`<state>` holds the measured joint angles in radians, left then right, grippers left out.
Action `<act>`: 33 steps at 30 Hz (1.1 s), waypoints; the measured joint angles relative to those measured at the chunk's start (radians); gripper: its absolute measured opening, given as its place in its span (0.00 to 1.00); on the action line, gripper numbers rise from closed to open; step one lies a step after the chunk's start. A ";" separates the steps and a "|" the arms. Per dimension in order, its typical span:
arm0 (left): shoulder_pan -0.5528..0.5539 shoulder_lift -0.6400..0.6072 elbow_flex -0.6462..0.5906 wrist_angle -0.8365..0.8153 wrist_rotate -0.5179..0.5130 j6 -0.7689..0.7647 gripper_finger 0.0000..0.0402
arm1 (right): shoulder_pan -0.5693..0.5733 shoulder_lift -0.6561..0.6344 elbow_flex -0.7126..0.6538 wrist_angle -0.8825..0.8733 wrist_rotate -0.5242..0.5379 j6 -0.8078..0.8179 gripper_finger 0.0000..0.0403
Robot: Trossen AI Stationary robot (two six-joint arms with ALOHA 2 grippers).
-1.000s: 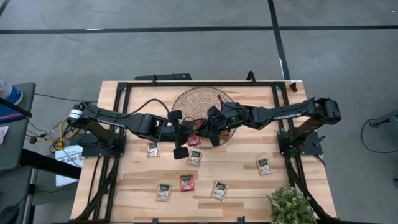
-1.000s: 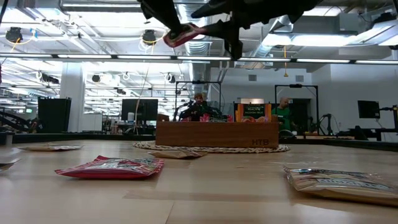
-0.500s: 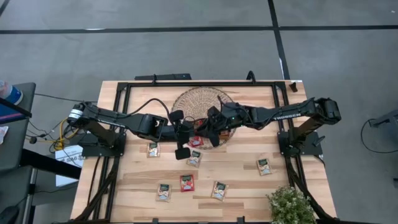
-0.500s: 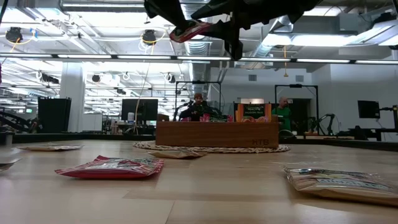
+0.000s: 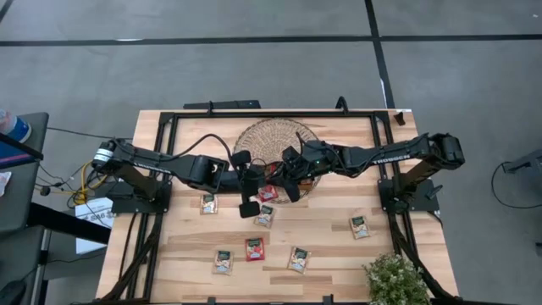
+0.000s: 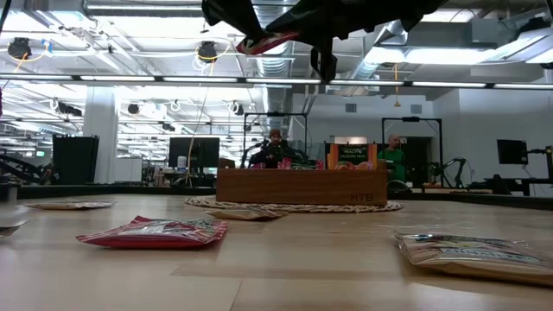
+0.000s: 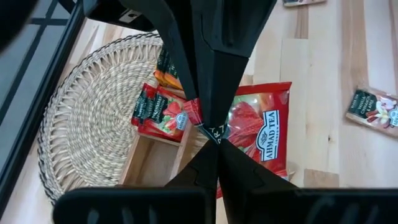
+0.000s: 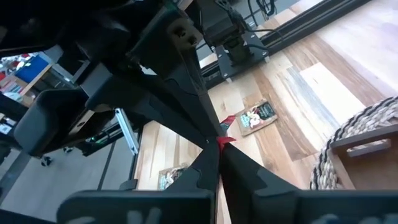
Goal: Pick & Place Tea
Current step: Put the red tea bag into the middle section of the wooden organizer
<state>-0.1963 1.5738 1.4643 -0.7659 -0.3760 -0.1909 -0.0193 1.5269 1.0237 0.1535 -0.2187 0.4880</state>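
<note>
Both dark arms meet mid-table, above the near edge of the round wicker basket [image 5: 275,144], where a red sachet [image 7: 258,134] is changing hands. The wooden tray [image 6: 301,186] sits on the basket, just beyond the two tools as seen from the low camera, with red and dark-green sachets already in its compartments. The left gripper [image 7: 210,134] reaches in from its side with fingers drawn together on a corner of the red sachet; the right gripper [image 8: 217,146] comes from the opposite side, its fingers closed to a point on the same packet's edge. The packet hangs in the air between them, tilted, its long axis running away from the left gripper toward the bare table. The tray lies just past the right gripper, so that arm looks better placed to carry the packet in. Six more sachets, among them a red one [image 5: 255,248], lie flat on the table [image 5: 322,237] well short of both tools.
</note>
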 joint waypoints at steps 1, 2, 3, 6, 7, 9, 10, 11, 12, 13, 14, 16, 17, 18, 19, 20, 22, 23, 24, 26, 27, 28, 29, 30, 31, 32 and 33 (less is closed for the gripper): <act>0.000 0.000 0.000 0.000 0.001 0.000 0.00 | 0.000 0.000 0.000 0.000 0.000 0.002 0.02; 0.000 0.000 0.000 0.000 0.000 0.000 0.00 | -0.001 0.000 0.000 -0.001 -0.002 0.007 0.02; 0.000 0.000 0.000 0.000 0.000 0.000 0.00 | -0.001 0.000 0.000 -0.001 -0.005 0.008 0.01; 0.000 0.000 0.000 0.000 0.000 0.000 0.00 | -0.001 0.000 0.000 -0.002 -0.015 0.010 0.00; 0.000 0.000 0.000 0.000 -0.001 0.000 0.00 | -0.001 0.000 0.000 -0.002 -0.015 0.013 0.00; 0.000 0.000 0.000 0.001 -0.009 -0.001 0.00 | -0.001 0.000 0.000 -0.002 -0.015 0.015 0.00; 0.000 0.000 0.000 0.001 -0.014 -0.001 0.00 | -0.001 0.000 0.000 -0.002 -0.015 0.016 0.00; 0.000 0.000 0.000 0.001 -0.015 0.002 0.00 | -0.001 -0.001 0.000 -0.003 -0.015 0.016 0.00; 0.000 0.000 0.000 0.001 -0.015 0.007 0.01 | -0.001 -0.001 0.000 -0.005 -0.015 0.016 0.00; 0.000 0.000 0.000 0.000 -0.015 0.013 0.02 | -0.001 -0.003 0.000 -0.013 -0.015 0.016 0.00; 0.000 0.000 0.000 0.001 -0.018 0.020 0.03 | -0.002 -0.004 0.000 -0.021 -0.015 0.016 0.00; 0.000 0.000 0.000 -0.001 -0.021 0.022 0.06 | -0.003 -0.004 0.000 -0.040 -0.012 0.012 0.00; 0.000 0.000 0.000 -0.001 -0.022 0.022 0.08 | -0.003 -0.004 0.000 -0.051 -0.009 0.012 0.00; 0.000 0.000 0.000 0.000 -0.022 0.022 0.10 | -0.004 -0.004 0.000 -0.057 -0.002 0.012 0.00; 0.000 0.000 0.000 0.000 -0.022 0.022 0.12 | -0.004 -0.004 0.000 -0.060 0.004 0.011 0.00; 0.000 0.000 0.000 -0.001 -0.022 0.021 0.15 | -0.004 -0.004 0.000 -0.061 0.009 0.009 0.00; 0.000 0.000 0.000 -0.001 -0.022 0.017 0.20 | -0.004 -0.004 0.000 -0.065 0.011 0.001 0.00; 0.000 0.000 0.000 -0.001 -0.021 0.014 0.22 | -0.006 -0.004 0.000 -0.069 0.016 -0.004 0.00; 0.000 0.000 0.000 -0.003 -0.021 0.009 0.25 | -0.010 -0.004 0.000 -0.076 0.017 -0.014 0.00; 0.000 -0.001 0.000 -0.023 -0.021 -0.020 0.30 | -0.020 -0.004 0.000 -0.102 0.028 -0.023 0.00; 0.000 -0.002 0.000 -0.044 -0.021 -0.037 0.32 | -0.027 -0.004 0.000 -0.120 0.038 -0.026 0.00; 0.000 -0.004 0.000 -0.074 -0.019 -0.049 0.34 | -0.036 -0.004 0.000 -0.138 0.041 -0.027 0.00; 0.000 -0.006 0.000 -0.109 -0.019 -0.062 0.36 | -0.047 -0.004 0.000 -0.156 0.042 -0.036 0.00; 0.000 -0.006 0.000 -0.146 -0.019 -0.084 0.37 | -0.055 -0.004 0.000 -0.170 0.043 -0.052 0.00; 0.000 -0.006 0.000 -0.184 -0.018 -0.105 0.38 | -0.066 -0.004 0.000 -0.184 0.045 -0.067 0.00; 0.000 -0.006 0.000 -0.228 -0.014 -0.124 0.39 | -0.077 -0.004 0.000 -0.195 0.046 -0.076 0.00; 0.000 -0.006 0.000 -0.271 -0.005 -0.141 0.39 | -0.090 -0.004 0.000 -0.204 0.046 -0.078 0.00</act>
<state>-0.1967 1.5673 1.4643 -1.0368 -0.3811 -0.3319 -0.1097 1.5230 1.0233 -0.0501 -0.1730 0.4095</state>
